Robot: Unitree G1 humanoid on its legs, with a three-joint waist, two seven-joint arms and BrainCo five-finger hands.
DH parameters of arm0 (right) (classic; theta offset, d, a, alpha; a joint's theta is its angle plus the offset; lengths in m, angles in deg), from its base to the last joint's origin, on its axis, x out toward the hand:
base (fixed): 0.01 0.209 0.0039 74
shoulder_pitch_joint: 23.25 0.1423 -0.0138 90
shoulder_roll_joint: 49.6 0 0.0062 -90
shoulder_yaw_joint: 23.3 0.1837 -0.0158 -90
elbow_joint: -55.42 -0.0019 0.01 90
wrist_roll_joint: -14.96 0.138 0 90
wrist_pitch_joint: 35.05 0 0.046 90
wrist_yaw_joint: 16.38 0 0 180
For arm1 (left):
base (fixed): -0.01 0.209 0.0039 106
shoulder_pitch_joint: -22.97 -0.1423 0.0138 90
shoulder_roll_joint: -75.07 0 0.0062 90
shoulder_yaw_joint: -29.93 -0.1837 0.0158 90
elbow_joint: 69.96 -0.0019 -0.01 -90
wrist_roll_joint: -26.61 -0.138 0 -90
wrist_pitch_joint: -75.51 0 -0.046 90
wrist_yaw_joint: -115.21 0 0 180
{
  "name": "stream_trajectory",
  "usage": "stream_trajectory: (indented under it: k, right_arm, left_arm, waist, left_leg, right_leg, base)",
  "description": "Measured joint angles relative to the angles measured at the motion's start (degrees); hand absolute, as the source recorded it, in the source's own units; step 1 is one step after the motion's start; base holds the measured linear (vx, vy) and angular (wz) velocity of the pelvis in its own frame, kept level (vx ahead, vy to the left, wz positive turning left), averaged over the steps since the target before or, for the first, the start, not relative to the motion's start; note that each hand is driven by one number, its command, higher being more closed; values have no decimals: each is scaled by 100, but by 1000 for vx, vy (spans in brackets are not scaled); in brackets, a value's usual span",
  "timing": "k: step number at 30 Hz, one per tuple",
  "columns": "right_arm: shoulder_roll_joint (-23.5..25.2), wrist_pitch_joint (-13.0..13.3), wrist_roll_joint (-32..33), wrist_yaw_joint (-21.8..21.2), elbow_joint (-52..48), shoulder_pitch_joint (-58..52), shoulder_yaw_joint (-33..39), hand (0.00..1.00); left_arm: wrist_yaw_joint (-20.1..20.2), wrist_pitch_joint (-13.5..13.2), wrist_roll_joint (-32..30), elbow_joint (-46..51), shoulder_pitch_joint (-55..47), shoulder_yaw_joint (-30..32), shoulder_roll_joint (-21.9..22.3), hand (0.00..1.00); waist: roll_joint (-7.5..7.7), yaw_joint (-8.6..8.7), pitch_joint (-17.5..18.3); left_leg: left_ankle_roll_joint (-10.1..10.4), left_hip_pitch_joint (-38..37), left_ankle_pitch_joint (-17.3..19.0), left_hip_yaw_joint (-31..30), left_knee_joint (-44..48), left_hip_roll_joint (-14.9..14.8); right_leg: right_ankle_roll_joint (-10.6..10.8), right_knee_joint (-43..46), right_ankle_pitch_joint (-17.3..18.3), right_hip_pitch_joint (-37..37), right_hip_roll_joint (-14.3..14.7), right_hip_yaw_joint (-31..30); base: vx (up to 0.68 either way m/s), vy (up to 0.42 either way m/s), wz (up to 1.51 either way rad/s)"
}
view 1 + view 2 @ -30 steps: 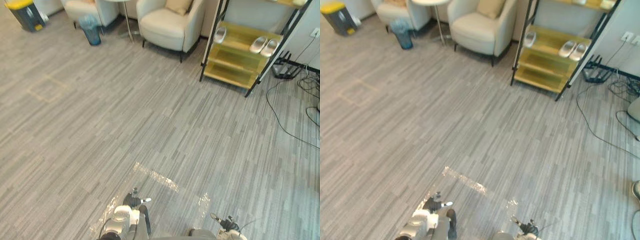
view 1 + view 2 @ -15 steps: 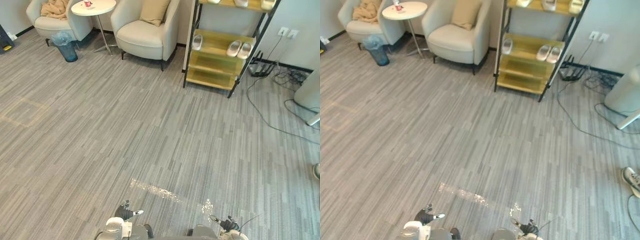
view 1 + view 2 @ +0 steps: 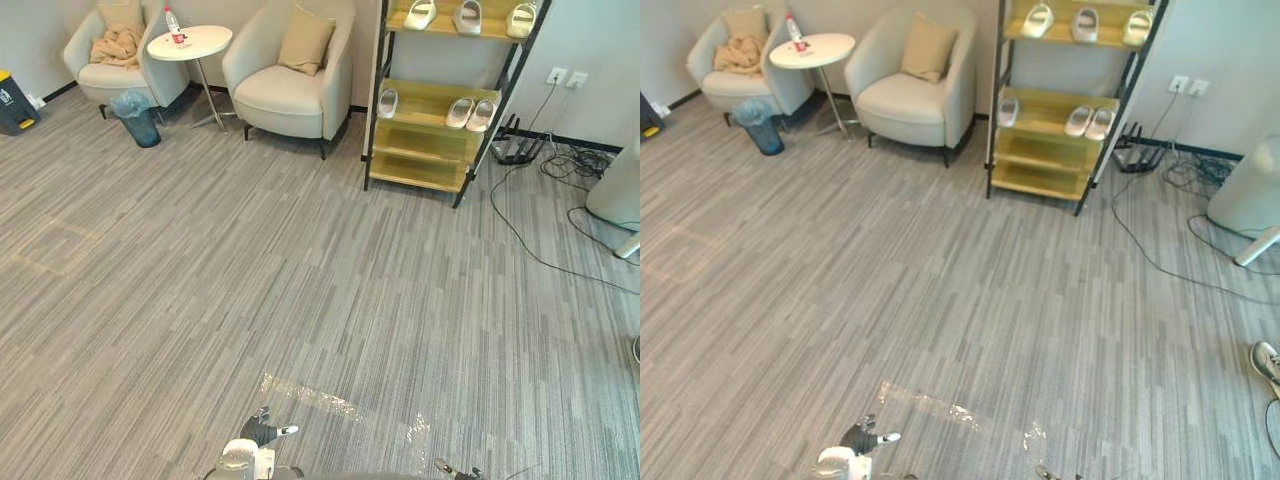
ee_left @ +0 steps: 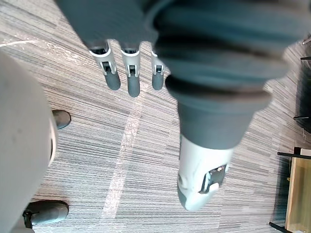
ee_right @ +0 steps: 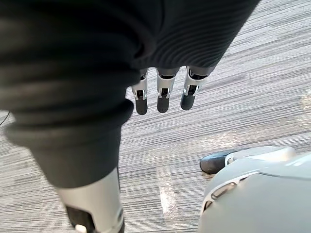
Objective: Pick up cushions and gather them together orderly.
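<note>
hangs left hand (image 4: 127,73) and right hand (image 5: 164,90) straight-fingered, empty, with cushion (image 3: 305,40) out of reach, well apart on armchair (image 3: 280,95)

Bright, even light; glare streak (image 3: 305,392) on floor (image 3: 200,250).

Grey plank floor (image 3: 250,250) bore a black-framed shelf rack (image 3: 415,172) at the far wall. Left of the rack stood a cream armchair (image 3: 280,95) holding a tan cushion (image 3: 305,40), and further left a white round table (image 3: 200,42), a blue bin (image 3: 135,105) and a second armchair (image 3: 110,78) with a second cushion (image 3: 122,14). Right of the rack black cables (image 3: 540,220) trailed over the floor; well in front of the rack lay a glossy strip of tape (image 3: 305,393).
</note>
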State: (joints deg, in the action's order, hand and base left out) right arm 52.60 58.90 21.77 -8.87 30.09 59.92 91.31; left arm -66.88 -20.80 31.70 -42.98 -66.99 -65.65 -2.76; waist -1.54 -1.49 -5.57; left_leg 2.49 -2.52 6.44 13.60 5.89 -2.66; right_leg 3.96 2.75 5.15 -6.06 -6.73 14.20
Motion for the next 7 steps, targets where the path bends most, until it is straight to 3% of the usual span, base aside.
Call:
stream_trajectory:
  k: [7]
  right_arm:
    - [1, -1, 2, 30, 2, -58, 19, 0]
  left_arm:
    - [-1, 46, -64, -72, -35, -3, -47, 0]
  waist:
    - [31, 0, 21]
  left_leg:
    - [-38, -244, -403, 19, -632, 120]
  right_leg:
    - [34, -127, -52, 86, -25, -176]
  base:
    - [-127, 23, -4]
